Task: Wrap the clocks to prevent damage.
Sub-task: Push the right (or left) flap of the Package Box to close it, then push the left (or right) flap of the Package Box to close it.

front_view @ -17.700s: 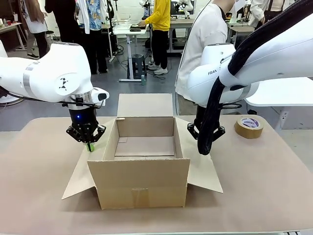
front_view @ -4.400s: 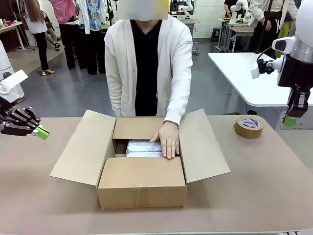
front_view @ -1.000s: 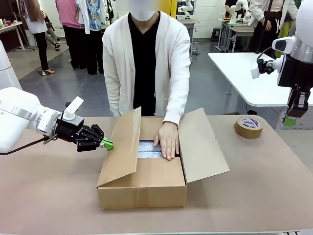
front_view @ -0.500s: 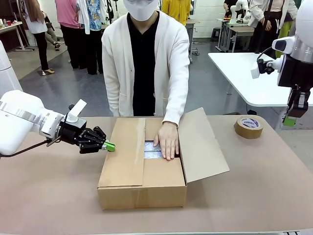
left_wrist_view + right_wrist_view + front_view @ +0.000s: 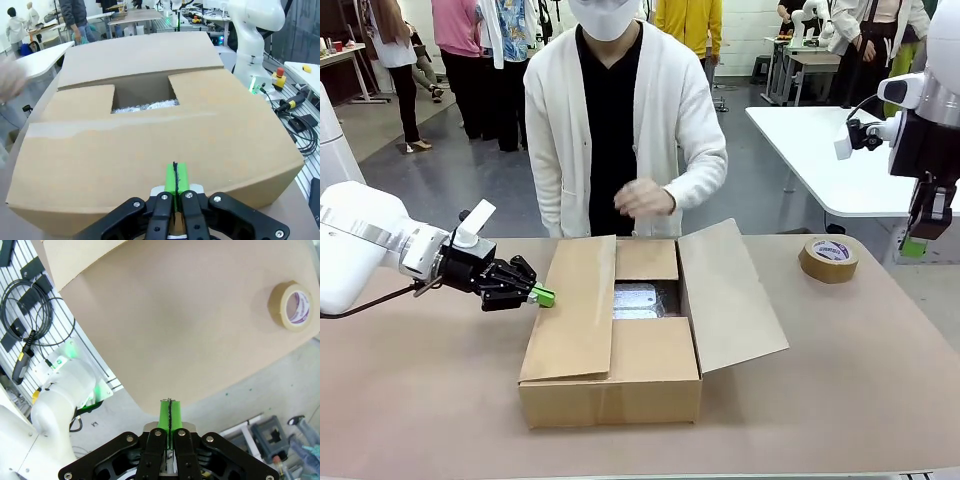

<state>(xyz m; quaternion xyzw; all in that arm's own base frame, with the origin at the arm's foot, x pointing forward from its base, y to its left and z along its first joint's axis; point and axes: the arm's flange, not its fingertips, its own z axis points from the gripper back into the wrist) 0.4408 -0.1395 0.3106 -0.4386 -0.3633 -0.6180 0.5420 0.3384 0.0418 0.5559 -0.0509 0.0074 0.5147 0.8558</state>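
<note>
Clocks (image 5: 636,299) in gap between box flaps (image 5: 578,305)

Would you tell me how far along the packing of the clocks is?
Done: the wrapped clocks lie in the box, and its left flap is down. In hand: the left arm, jaws shut, is at that flap. Left: the right flap stands open, and the tape roll sits unused on the table.

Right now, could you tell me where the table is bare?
Bare table lies along the near edge before the cardboard box and right of its open flap, nearer than the tape roll. Crowded: left gripper beside the box.
</note>
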